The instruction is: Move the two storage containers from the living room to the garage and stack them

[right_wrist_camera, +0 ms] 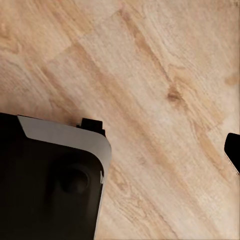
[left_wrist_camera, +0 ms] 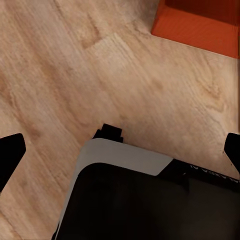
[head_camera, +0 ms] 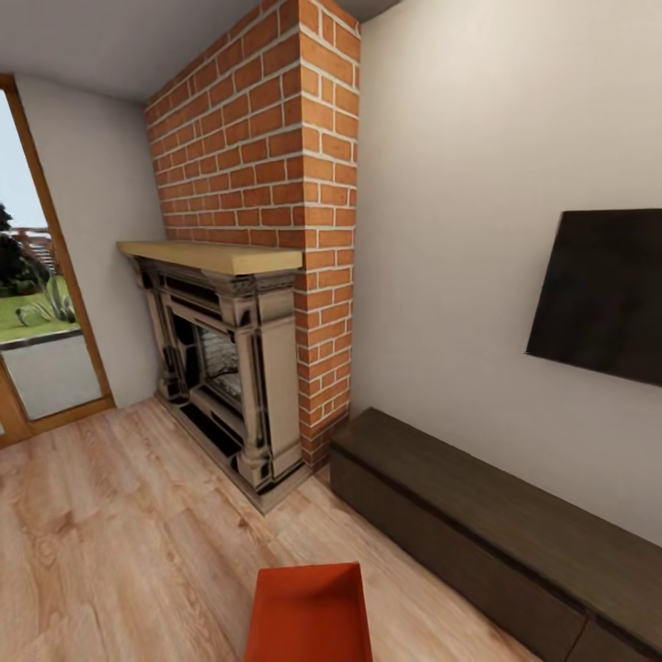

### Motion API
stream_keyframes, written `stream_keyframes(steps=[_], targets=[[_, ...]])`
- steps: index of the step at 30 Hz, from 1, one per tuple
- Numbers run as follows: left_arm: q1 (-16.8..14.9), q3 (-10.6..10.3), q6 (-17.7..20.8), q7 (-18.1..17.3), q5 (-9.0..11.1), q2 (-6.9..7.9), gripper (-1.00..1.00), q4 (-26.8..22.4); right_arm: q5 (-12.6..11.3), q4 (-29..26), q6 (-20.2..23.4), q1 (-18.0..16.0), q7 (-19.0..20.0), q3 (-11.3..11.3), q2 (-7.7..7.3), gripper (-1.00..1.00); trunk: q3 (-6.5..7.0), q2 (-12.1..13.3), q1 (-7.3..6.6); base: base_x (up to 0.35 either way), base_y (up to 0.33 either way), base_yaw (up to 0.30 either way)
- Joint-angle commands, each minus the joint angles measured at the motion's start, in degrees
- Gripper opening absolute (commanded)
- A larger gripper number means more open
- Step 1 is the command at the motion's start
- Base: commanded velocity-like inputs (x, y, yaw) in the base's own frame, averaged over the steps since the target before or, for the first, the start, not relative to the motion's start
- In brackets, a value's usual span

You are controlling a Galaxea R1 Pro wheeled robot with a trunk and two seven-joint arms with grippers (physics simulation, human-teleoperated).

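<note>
Orange-red storage container [head_camera: 308, 614] on the wood-plank floor [head_camera: 119, 542] of the living room, task barely begun.

Judging by the brick fireplace [head_camera: 267, 230] and glass door [head_camera: 41, 276] in the head view, the robot is in the living room and nothing has reached the garage; the container sits on the planks close before the robot, beside the dark low cabinet [head_camera: 478, 524], and its corner shows in the left wrist view [left_wrist_camera: 200, 22]. Carrying and stacking both containers remains. Left gripper [left_wrist_camera: 120, 150] has its jaws spread wide and empty; the right gripper's spread I cannot tell, one fingertip [right_wrist_camera: 234, 150] alone being clear. Some small writing on the robot's base [left_wrist_camera: 150, 200] is perhaps a brand, unreadable.
</note>
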Motion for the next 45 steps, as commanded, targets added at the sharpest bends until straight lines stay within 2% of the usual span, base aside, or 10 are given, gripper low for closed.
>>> stream_keyframes(steps=[1,6,17,45], targets=[[0.0,-0.5,-0.2,0.2,0.5,-0.02,1.00,0.0,-0.2,0.2,-0.3,-0.1,-0.1,0.5,0.00,1.00,-0.07,0.0,0.03,0.204,0.000,0.000],[0.0,-0.5,-0.4,0.2,0.5,0.03,1.00,0.0,-0.1,0.2,-0.2,-0.1,-0.1,0.8,0.22,1.00,-0.07,0.0,0.03,0.062,0.000,0.005],[0.0,-0.5,-0.4,0.2,0.5,0.07,1.00,-0.1,-0.1,0.2,-0.2,-0.1,-0.1,0.8,0.12,1.00,-0.07,0.0,0.03,0.001,0.000,0.205],[0.0,-0.5,-0.5,0.2,0.5,0.07,1.00,-0.1,0.0,0.2,-0.2,-0.1,-0.1,0.8,0.07,1.00,-0.07,0.0,0.03,0.000,0.000,0.009]])
